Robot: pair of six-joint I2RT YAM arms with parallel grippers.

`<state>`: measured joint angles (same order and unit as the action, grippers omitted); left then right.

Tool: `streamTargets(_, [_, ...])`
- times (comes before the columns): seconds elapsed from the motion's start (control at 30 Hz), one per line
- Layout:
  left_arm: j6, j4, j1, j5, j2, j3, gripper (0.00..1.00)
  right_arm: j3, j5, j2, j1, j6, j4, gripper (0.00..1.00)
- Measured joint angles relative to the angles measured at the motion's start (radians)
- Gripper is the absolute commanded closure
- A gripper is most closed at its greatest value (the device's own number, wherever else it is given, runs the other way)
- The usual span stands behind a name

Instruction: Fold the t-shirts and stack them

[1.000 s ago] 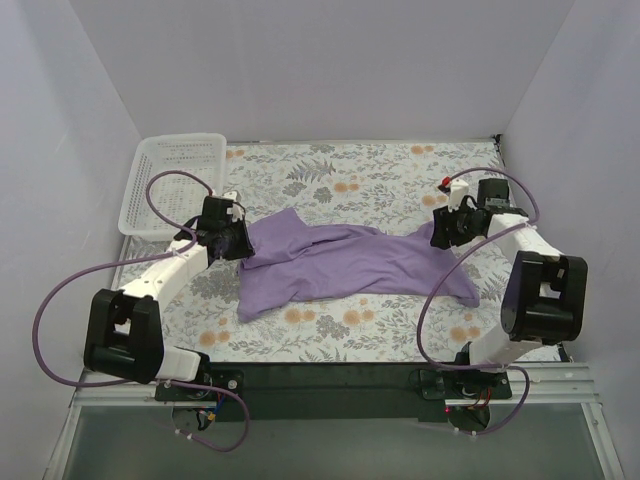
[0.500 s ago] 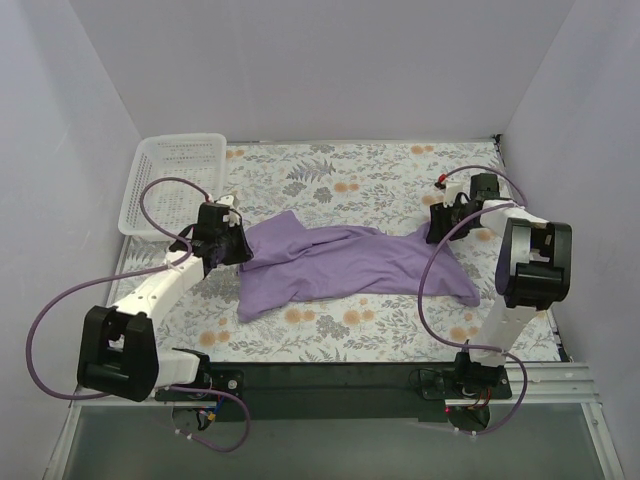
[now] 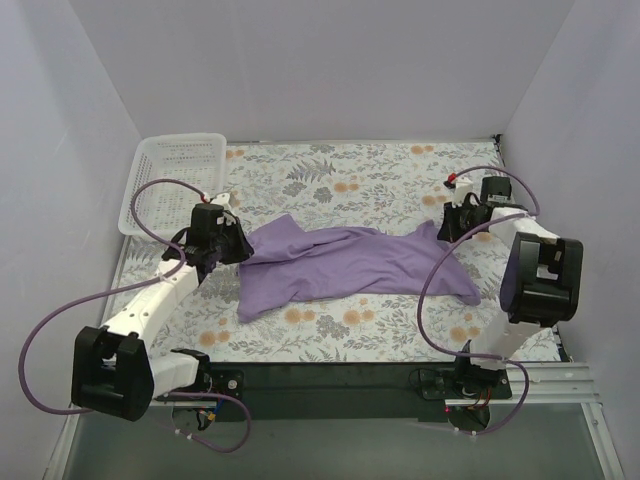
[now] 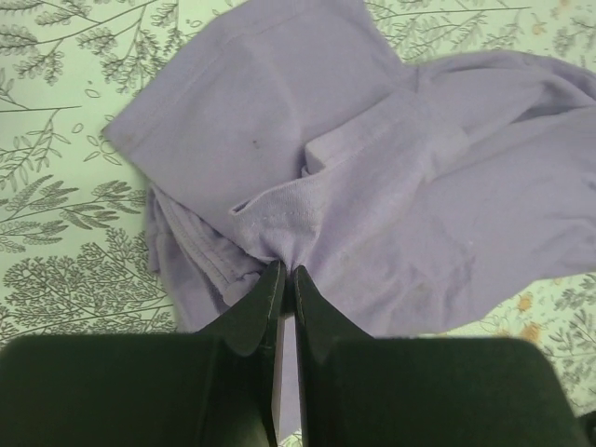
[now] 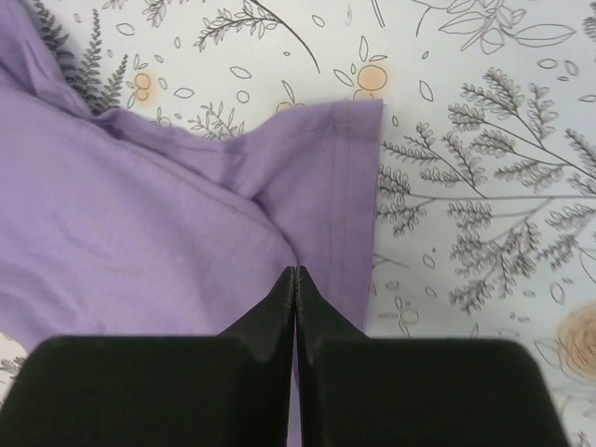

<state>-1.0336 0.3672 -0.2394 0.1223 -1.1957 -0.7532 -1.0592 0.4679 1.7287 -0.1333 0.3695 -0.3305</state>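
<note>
The lavender t-shirt (image 3: 340,265) lay rumpled on the floral table (image 3: 380,180), starting just right of the white basket (image 3: 175,180) and a little nearer the arm bases than it, then stretching away across the middle of the table. The left gripper (image 4: 287,270) was clenched on the shirt at the end closest to the basket. Its jaws were pressed together on a gathered ridge of ribbed or stitched edging, with several layers bunched beside them. The right gripper (image 5: 296,272) was at the end farthest from the basket. Its jaws were also closed tight, nipping the cloth just inside a double-stitched hem, with creases running toward the tips. The shirt looked light, thin and completely limp. It would likely sag between the two holds, drag over the table and carry its wrinkles along instead of keeping any shape. It did not look fragile, but a shallow pinch on a single layer could slip out under tension, and a pinch through stacked layers would lift more of the garment than wanted. Hemmed edges and seams seemed the best places to hold, being thicker and less stretchy. Two holds well apart along one edge, one nearer the basket and one farther from it, should let the fabric be drawn flat before any fold.
</note>
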Motion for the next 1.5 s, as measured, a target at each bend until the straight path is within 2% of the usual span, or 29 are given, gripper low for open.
streamTargets(0.2, [-0.03,0.049,0.0,0.098,0.028,0.0,1.0,0.136,0.031,-0.205,-0.017,0.062,0.015,0.99])
streamTargets(0.23, [-0.038,0.058,0.0,0.111,0.031,0.001,1.0,0.164,0.049,-0.236,-0.017,0.085,0.011,0.83])
streamTargets(0.33, [-0.061,0.074,0.0,0.139,0.045,0.013,1.0,0.199,0.096,-0.274,-0.016,0.132,-0.034,0.58])
streamTargets(0.4, [-0.072,0.079,0.0,0.154,0.047,0.019,1.0,0.199,0.117,-0.267,-0.015,0.157,-0.057,0.54])
streamTargets(0.6, [-0.089,0.085,0.0,0.163,0.045,0.023,0.94,0.176,0.122,-0.186,-0.015,0.178,-0.094,0.57])
streamTargets(0.7, [-0.093,0.086,0.0,0.162,0.05,0.024,0.89,0.148,0.117,-0.148,-0.015,0.181,-0.097,0.66])
streamTargets(0.77, [-0.097,0.091,0.0,0.158,0.06,0.026,0.86,0.133,0.114,-0.135,-0.015,0.183,-0.097,0.75])
streamTargets(0.8, [-0.098,0.094,0.0,0.155,0.066,0.026,0.81,0.129,0.114,-0.132,-0.015,0.184,-0.097,0.79])
streamTargets(0.83, [-0.1,0.097,0.0,0.153,0.071,0.026,0.79,0.126,0.113,-0.132,-0.015,0.185,-0.097,0.89])
streamTargets(0.93, [-0.108,0.101,0.0,0.146,0.08,0.026,0.71,0.126,0.111,-0.132,-0.015,0.188,-0.098,0.99])
streamTargets(1.1, [-0.117,0.112,0.0,0.128,0.08,0.025,0.66,0.126,0.112,-0.132,-0.015,0.19,-0.1,0.99])
streamTargets(1.23, [-0.126,0.135,0.0,0.086,0.074,0.024,0.61,0.126,0.116,-0.141,-0.015,0.196,-0.103,0.84])
streamTargets(1.33, [-0.132,0.159,0.0,0.042,0.047,0.013,0.61,0.126,0.122,-0.151,-0.015,0.201,-0.108,0.8])
streamTargets(1.5, [-0.134,0.164,0.0,-0.007,-0.071,-0.021,0.61,0.126,0.138,-0.152,-0.015,0.203,-0.111,0.78])
